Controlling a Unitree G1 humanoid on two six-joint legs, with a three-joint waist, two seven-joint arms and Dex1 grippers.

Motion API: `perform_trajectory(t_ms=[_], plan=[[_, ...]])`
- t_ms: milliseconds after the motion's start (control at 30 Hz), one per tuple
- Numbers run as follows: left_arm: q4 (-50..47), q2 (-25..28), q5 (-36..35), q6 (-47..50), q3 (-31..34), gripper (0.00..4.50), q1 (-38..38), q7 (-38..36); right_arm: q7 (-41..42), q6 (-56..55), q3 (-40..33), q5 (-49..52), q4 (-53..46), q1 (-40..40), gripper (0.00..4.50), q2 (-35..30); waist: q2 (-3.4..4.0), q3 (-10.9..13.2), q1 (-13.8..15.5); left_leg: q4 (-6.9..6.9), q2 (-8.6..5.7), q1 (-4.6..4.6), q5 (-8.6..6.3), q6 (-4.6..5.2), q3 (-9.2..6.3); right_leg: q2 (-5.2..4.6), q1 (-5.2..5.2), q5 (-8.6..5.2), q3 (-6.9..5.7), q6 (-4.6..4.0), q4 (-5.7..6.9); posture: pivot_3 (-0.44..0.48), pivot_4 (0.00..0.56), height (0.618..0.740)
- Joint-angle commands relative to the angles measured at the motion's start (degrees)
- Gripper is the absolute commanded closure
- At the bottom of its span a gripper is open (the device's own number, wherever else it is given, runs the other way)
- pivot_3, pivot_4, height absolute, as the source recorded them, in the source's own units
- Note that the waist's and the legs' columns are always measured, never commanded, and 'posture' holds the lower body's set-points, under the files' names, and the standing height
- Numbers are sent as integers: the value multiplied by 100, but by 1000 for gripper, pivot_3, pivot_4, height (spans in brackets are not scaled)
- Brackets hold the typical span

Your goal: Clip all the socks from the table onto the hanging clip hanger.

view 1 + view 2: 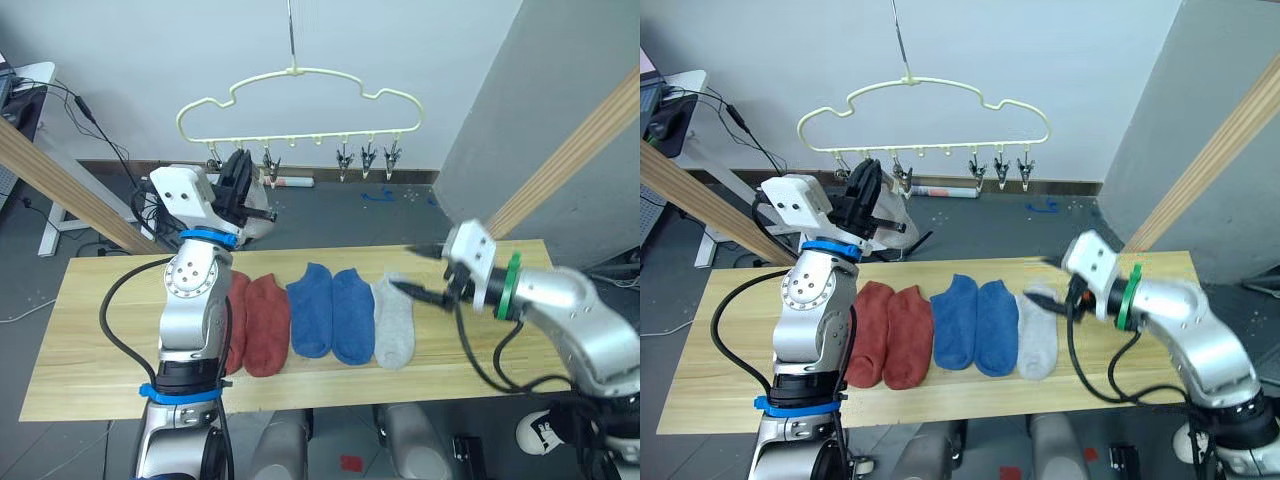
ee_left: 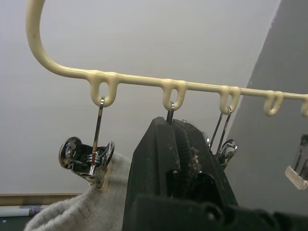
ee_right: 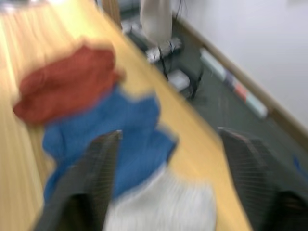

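Note:
The pale-yellow clip hanger (image 1: 300,72) hangs above the far edge of the table (image 1: 90,340). My left gripper (image 1: 240,180) is raised to it and shut around the second clip (image 2: 171,110). A light grey sock (image 2: 96,207) hangs from the first clip (image 2: 89,156). On the table lie two rust-red socks (image 1: 258,322), two blue socks (image 1: 330,312) and one light grey sock (image 1: 394,320), side by side. My right gripper (image 1: 412,270) hovers open just right of and above that grey sock's far end (image 3: 159,207), with nothing between its fingers.
Slanted wooden frame poles stand at the left (image 1: 60,185) and right (image 1: 570,150). Free clips (image 1: 367,155) hang along the hanger's right half. A grey panel (image 1: 540,90) rises at the right, and cables and a desk (image 1: 30,90) sit at the far left.

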Motion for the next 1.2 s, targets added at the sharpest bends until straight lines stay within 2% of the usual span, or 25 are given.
perform_trajectory(t_ms=[33,267,633,733,1067,1100,1200], plan=[[-225,77,-71,75,68,4500,55,-73,-665,-469,140,-757,453,65,107,168,0,0,-11,7,1,2,1,1,6,0,-1,3,2,5,7,-98,349,740],[-237,142,-134,197,68,4500,57,-164,-964,-930,587,-1370,1959,-282,107,787,-2,2,-21,54,4,2,3,5,4,10,4,23,5,11,31,-91,348,740],[-297,256,-203,359,103,4500,93,-242,-1019,-952,527,-1490,3440,-686,107,1589,-2,2,-12,55,1,-1,5,7,8,8,3,28,8,12,24,-68,359,740],[-304,287,-246,435,80,4500,111,-292,-968,-820,579,-1607,3716,-721,684,1592,-2,2,-16,55,3,2,5,8,8,8,3,29,9,12,27,-67,364,740],[-330,362,-554,759,104,4500,94,-580,-853,-764,678,-1739,3292,-637,4229,1419,-1,2,-5,57,3,5,5,9,3,9,8,31,6,14,31,-70,369,740],[-345,391,-623,819,106,4500,82,-648,-789,-791,667,-1754,3134,-650,4482,1323,-1,2,-4,57,2,4,5,9,3,9,7,31,6,14,31,-70,369,740],[-387,500,-882,1053,153,4500,29,-878,-493,-736,603,-1699,2523,-762,4482,1024,0,4,-12,57,0,1,5,9,5,9,5,31,8,14,28,-73,370,740]])
